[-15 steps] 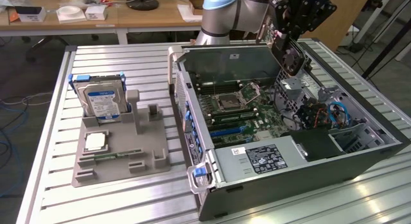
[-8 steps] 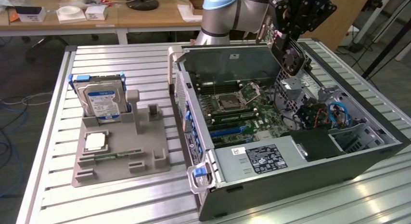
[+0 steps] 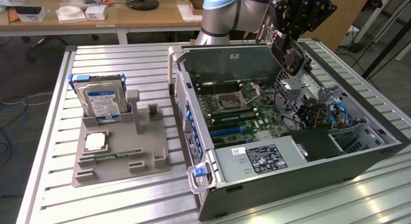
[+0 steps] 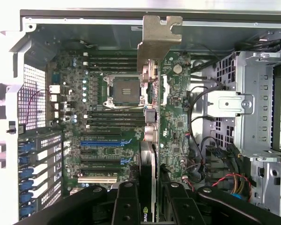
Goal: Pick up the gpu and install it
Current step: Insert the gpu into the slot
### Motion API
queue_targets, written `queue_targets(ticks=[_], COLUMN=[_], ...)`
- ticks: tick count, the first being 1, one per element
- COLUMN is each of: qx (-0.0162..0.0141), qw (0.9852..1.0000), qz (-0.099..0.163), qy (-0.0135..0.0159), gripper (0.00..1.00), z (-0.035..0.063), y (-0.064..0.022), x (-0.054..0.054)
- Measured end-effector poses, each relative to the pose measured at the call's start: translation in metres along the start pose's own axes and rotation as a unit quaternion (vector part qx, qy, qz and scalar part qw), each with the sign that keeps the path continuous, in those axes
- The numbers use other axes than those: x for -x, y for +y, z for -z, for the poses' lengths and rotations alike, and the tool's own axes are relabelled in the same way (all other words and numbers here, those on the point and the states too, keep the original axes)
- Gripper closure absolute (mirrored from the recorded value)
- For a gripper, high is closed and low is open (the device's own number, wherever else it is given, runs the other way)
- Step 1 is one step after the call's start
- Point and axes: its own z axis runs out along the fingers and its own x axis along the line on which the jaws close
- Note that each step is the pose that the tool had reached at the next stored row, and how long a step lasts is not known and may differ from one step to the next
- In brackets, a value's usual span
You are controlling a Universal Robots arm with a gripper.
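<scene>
Hanging edge-on from the gripper [image 4: 150, 206], the gpu [image 4: 148, 154] is clamped between its fingers, apparently clear of the motherboard [image 4: 175, 117] directly beneath, inside the open computer case [image 3: 359, 159].

gpu [image 4: 148, 154] cut by wrist view's edge, fingers [image 4: 126, 206] likewise

An open computer case [image 3: 289, 185] sits right under the jaws. Its green board [image 4: 175, 117] lies flat inside, straight below them, with a square chip socket [image 4: 124, 89] near its middle. Far from the jaws, to the exterior view's left, a gray holder [image 3: 146, 137] rests on the metal table [image 3: 128, 204]. A hard drive [image 3: 103, 101] stands up in it.
</scene>
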Motion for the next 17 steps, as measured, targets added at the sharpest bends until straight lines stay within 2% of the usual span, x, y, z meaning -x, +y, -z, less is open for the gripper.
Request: queue_targets(ticks=[8,17], qx=[0.0001,0.0001], qw=[0.9997,0.9987], qz=[0.025,0.051], qy=[0.0012,0.0024], gripper=[0.74,0.74], z=[-0.0001,-0.0002], y=[0.0000,0.0000], x=[0.0000,0.0000])
